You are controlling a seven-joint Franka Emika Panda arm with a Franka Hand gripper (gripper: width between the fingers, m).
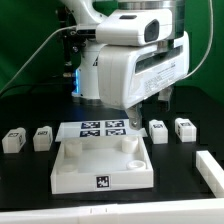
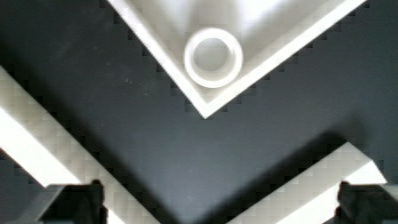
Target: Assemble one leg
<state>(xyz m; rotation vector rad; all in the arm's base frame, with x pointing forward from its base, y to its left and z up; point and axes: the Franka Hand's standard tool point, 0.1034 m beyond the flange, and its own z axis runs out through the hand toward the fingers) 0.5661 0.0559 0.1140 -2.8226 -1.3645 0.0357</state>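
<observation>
Four legs lie on the black table in the exterior view, each a small white block with a marker tag: two at the exterior view's left (image 1: 13, 140) (image 1: 42, 137) and two at its right (image 1: 158, 131) (image 1: 185, 127). My gripper (image 1: 146, 112) hangs just off the near right corner of the large white square panel (image 1: 75, 168), apart from every leg. In the wrist view the gripper (image 2: 214, 210) is open and empty. Its dark fingers (image 2: 64, 205) stand wide apart at the frame's edge. The panel's corner with a round socket (image 2: 214, 55) lies ahead of them. No leg shows in the wrist view.
The marker board (image 1: 100, 128) lies behind the panel. A long white bar (image 1: 208, 172) lies at the exterior view's right front. Two slanted white strips (image 2: 36, 130) cross the wrist view beside the fingers; I cannot tell what they are. A green backdrop stands behind.
</observation>
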